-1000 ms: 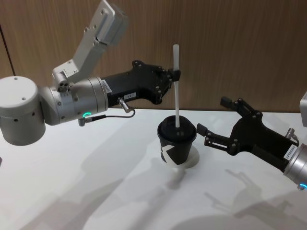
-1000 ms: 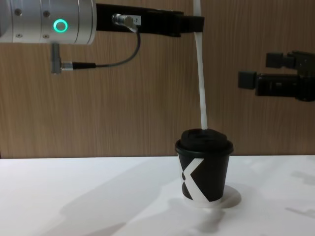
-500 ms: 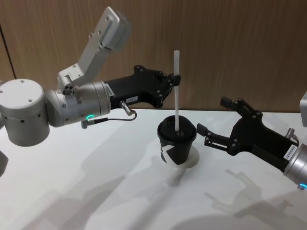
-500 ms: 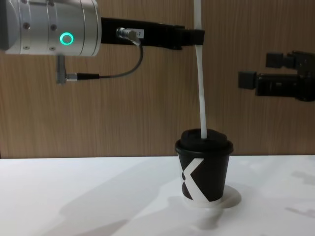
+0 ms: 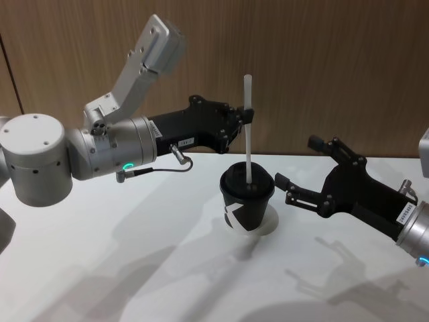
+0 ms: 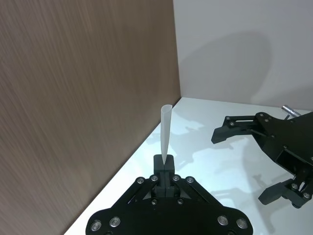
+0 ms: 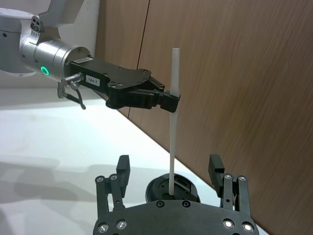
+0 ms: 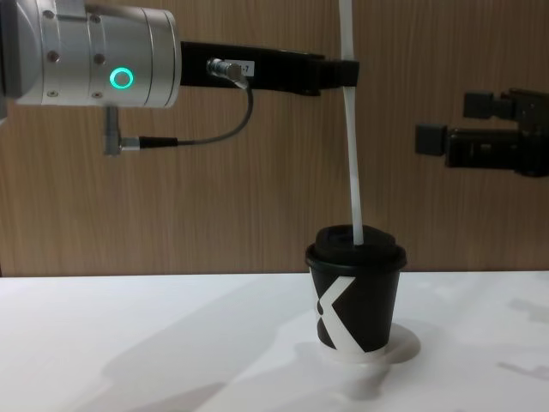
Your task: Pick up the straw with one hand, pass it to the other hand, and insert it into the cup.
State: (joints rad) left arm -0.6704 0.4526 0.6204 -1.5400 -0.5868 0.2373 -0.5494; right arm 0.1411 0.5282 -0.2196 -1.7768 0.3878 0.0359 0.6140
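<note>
Straw [image 5: 247, 131]: a thin white straw is seen standing nearly upright, leaning slightly, with its lower end inside the opening of the cup's lid and most of its length rising above the cup.
Cup [image 5: 247, 199]: a small black paper cup with a white angular mark and a black domed lid is set upright on a white round coaster on the bench, about midway between the two arms.
Left pincer [image 5: 249, 114]: it is held above and just behind the cup, reaching in from the left on a silver wrist with a green ring; its fingers are clamped on the straw's upper part, with a short length of straw standing above the grip. In the left wrist view the straw's top end is seen poking out from between the closed fingertips.
Right pincer [image 5: 300, 173]: it is held to the right of the cup, near it but not touching it, a little above the height of the lid; its two fingers are spread wide apart and nothing is held between them.
Cable [image 5: 155, 168]: a thin grey cable is looped under the left wrist, from a plug by the green ring to a connector on the black pincer body.
Bench [image 5: 134, 268]: a white surface, backed by a brown wood-grain wall.
</note>
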